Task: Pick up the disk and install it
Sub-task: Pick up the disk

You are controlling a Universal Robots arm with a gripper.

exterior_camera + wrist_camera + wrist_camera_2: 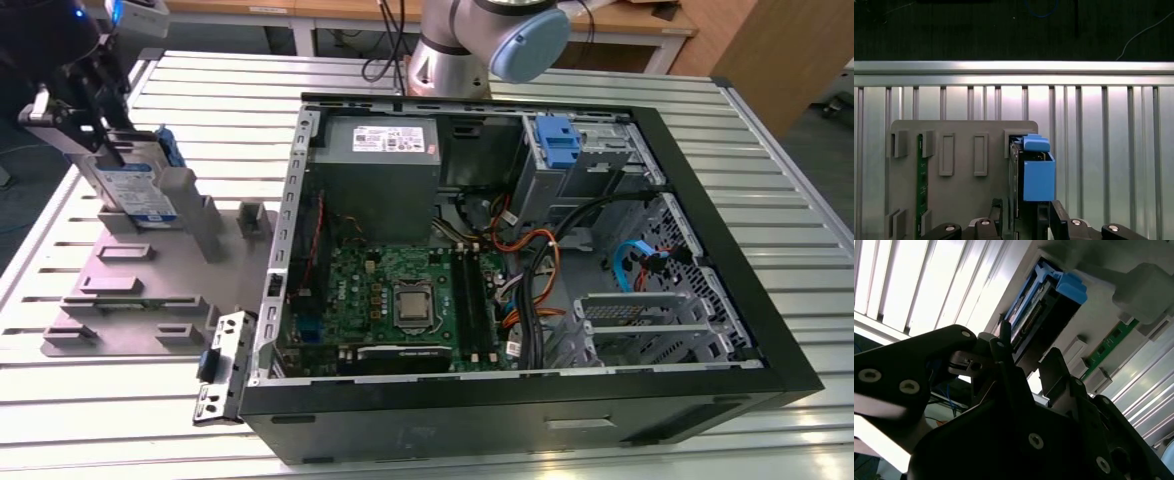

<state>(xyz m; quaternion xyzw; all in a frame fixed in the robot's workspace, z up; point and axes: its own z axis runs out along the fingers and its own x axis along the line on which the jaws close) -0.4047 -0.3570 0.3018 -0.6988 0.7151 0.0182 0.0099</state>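
Table (227, 85): slatted silver metal, carrying everything. Dark floor beyond its far edge in the first wrist view.
Case (747, 330): black PC tower on its side, panel off, covering most of the table toward the exterior view's right.
Inside case: green mainboard (400, 290), grey power box (380, 150), a blue carrier (554, 140) in the upper bay, loose orange and blue cables.
Plate (134, 290): grey fixture with raised slots, flat on the table just beside the case, on the exterior view's left.
Disk (138, 192): stands on edge at the far end of the plate, outside the case, label facing the exterior camera. Its blue frame end (1038, 177) shows in both wrist views, sticking up past the plate's slot blocks.
Green strip (919, 190): thin board on edge in another slot of the plate, well apart from the disk.
Arm (494, 40): base behind the case, reaching over to the plate.
Hand (1026, 203): down over the disk, fingers (997, 212) apart, one on each flat side. A sliver of light shows between disk and one finger (1056, 370) in the second wrist view.
Install: not done; disk at the plate.
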